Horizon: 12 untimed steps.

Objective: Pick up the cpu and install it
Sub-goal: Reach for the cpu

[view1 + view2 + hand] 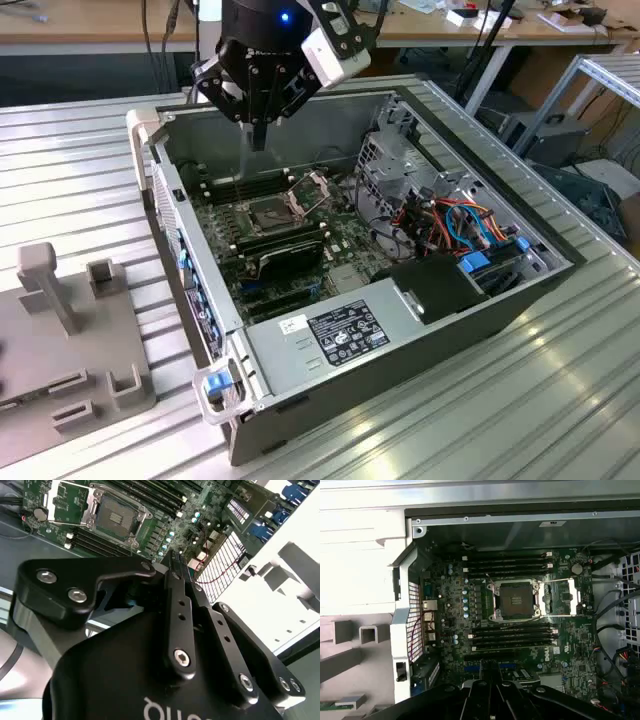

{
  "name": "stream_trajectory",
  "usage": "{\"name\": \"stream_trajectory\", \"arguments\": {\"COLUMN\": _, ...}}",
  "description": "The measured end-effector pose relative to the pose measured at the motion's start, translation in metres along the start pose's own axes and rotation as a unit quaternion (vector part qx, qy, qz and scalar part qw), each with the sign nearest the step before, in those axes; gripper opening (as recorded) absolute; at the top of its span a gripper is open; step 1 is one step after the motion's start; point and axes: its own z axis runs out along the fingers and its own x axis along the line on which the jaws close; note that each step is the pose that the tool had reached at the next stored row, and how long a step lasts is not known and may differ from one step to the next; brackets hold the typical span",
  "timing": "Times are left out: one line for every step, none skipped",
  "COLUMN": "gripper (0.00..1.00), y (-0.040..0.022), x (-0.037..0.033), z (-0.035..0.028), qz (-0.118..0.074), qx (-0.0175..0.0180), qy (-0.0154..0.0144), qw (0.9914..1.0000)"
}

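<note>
Where the cpu is I cannot say for certain. Its socket (516, 600) lies bare with the dark pin field showing, so it is not seated. Whether a chip is pinched in my pincer (258, 138) I cannot tell. My fingers (177, 610) are drawn together and point down.

The socket sits mid-motherboard (445, 595) between two banks of memory slots (510, 562), its load frame (560, 597) swung open. I hang over the computer case (420, 360), above the motherboard near the socket. The socket lies below me.
</note>
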Motion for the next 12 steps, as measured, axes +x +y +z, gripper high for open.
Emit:
{"name": "stream_trajectory", "arguments": {"gripper": 0.11, "y": 0.0000, "x": 0.0000, "z": 0.0000, "qz": 0.000, "qx": 0.0000, "qy": 0.0000, "qw": 1.00000}}
{"name": "stream_trajectory", "arguments": {"gripper": 0.11, "y": 0.0000, "x": 0.0000, "z": 0.0000, "qz": 0.000, "qx": 0.0000, "qy": 0.0000, "qw": 1.00000}}
{"name": "stream_trajectory", "arguments": {"gripper": 0.11, "y": 0.0000, "x": 0.0000, "z": 0.0000, "qz": 0.000, "qx": 0.0000, "qy": 0.0000, "qw": 1.00000}}
{"name": "stream_trajectory", "arguments": {"gripper": 0.11, "y": 0.0000, "x": 0.0000, "z": 0.0000, "qz": 0.000, "qx": 0.0000, "qy": 0.0000, "qw": 1.00000}}
{"name": "stream_trajectory", "arguments": {"gripper": 0.11, "y": 0.0000, "x": 0.0000, "z": 0.0000, "qz": 0.000, "qx": 0.0000, "qy": 0.0000, "qw": 1.00000}}
{"name": "stream_trajectory", "arguments": {"gripper": 0.11, "y": 0.0000, "x": 0.0000, "z": 0.0000, "qz": 0.000, "qx": 0.0000, "qy": 0.0000, "qw": 1.00000}}
{"name": "stream_trajectory", "arguments": {"gripper": 0.11, "y": 0.0000, "x": 0.0000, "z": 0.0000, "qz": 0.000, "qx": 0.0000, "qy": 0.0000, "qw": 1.00000}}
{"name": "stream_trajectory", "arguments": {"gripper": 0.11, "y": 0.0000, "x": 0.0000, "z": 0.0000, "qz": 0.000, "qx": 0.0000, "qy": 0.0000, "qw": 1.00000}}
{"name": "stream_trajectory", "arguments": {"gripper": 0.11, "y": 0.0000, "x": 0.0000, "z": 0.0000, "qz": 0.000, "qx": 0.0000, "qy": 0.0000, "qw": 1.00000}}
{"name": "stream_trajectory", "arguments": {"gripper": 0.11, "y": 0.0000, "x": 0.0000, "z": 0.0000, "qz": 0.000, "qx": 0.0000, "qy": 0.0000, "qw": 1.00000}}
{"name": "stream_trajectory", "arguments": {"gripper": 0.11, "y": 0.0000, "x": 0.0000, "z": 0.0000, "qz": 0.000, "qx": 0.0000, "qy": 0.0000, "qw": 1.00000}}
{"name": "stream_trajectory", "arguments": {"gripper": 0.11, "y": 0.0000, "x": 0.0000, "z": 0.0000, "qz": 0.000, "qx": 0.0000, "qy": 0.0000, "qw": 1.00000}}
